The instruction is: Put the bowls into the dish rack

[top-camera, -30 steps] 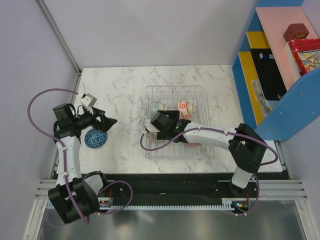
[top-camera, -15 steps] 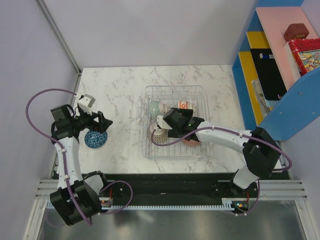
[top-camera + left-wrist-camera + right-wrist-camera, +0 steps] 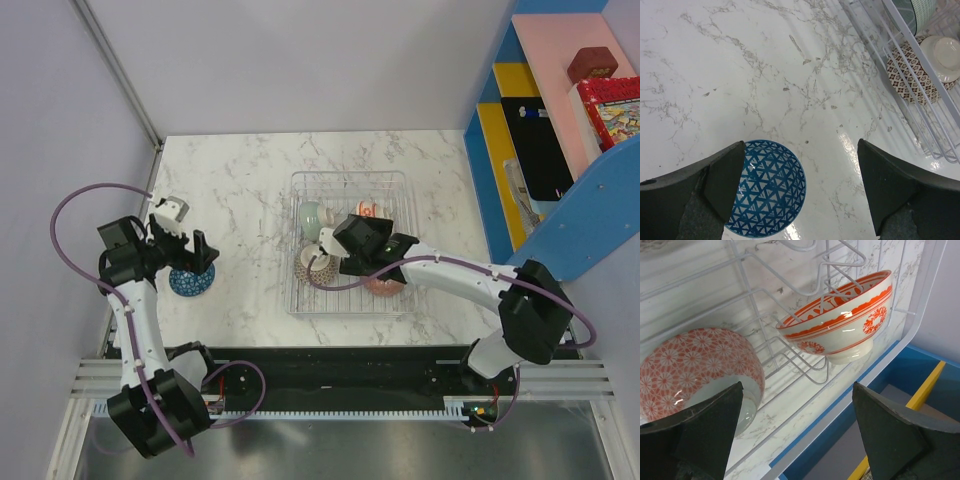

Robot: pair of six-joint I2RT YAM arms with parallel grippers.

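A blue-patterned bowl sits upright on the marble table; in the left wrist view this bowl lies below my open, empty left gripper, partly under its left finger. From above the left gripper hangs over the bowl. The silver wire dish rack holds a celadon bowl, an orange-red-and-white bowl, a brown-patterned bowl and a pink-flowered bowl. My right gripper is open and empty above the rack, beside the orange bowl and the pink bowl.
A blue and pink shelf unit with books and a red box stands at the table's right edge, close to the rack. Grey walls bound the back and left. The rack's near corner shows in the left wrist view with the brown-patterned bowl.
My right gripper moved right over the rack. My left gripper drew back to hang over the blue bowl.
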